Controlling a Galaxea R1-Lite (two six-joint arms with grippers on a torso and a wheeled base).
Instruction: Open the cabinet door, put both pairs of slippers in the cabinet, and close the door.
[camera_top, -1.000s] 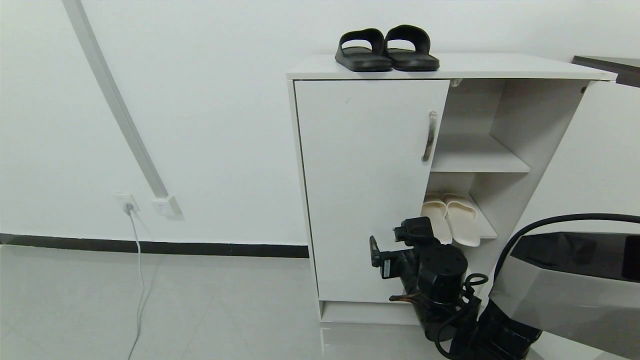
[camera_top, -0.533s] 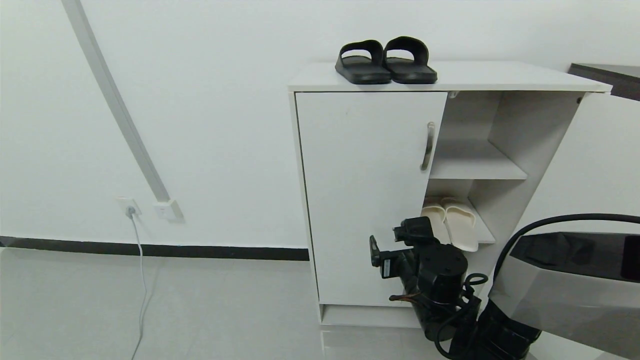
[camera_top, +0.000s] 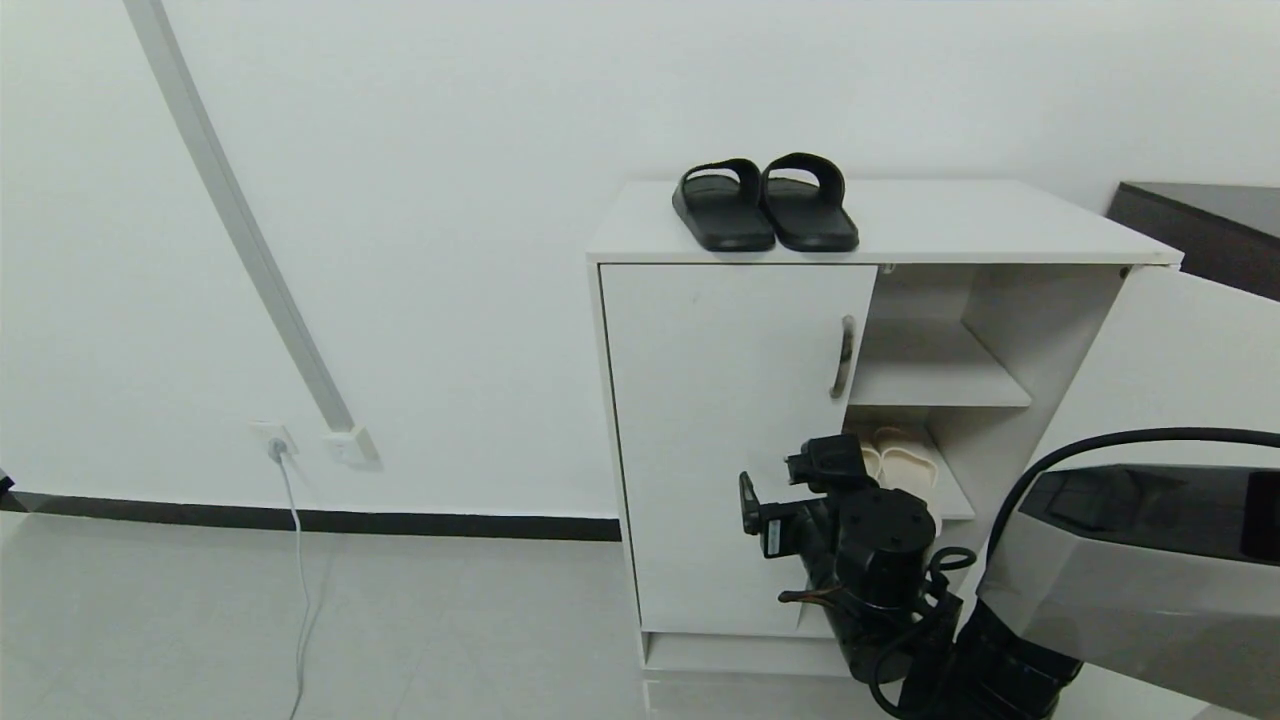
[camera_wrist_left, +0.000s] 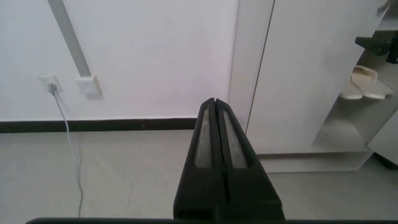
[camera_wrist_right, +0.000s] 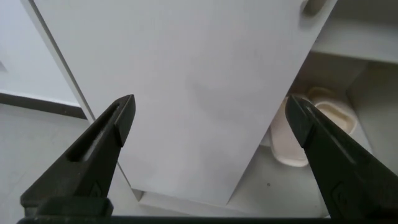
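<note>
Black slippers at the cabinet top's front edge, cream slippers on the lower shelf, right door swung wide. Your right jaws are spread before the shut left door; left jaws pressed together.

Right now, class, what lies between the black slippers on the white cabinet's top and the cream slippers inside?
In the head view, the white top board and one bare shelf separate the black slippers from the cream slippers.
</note>
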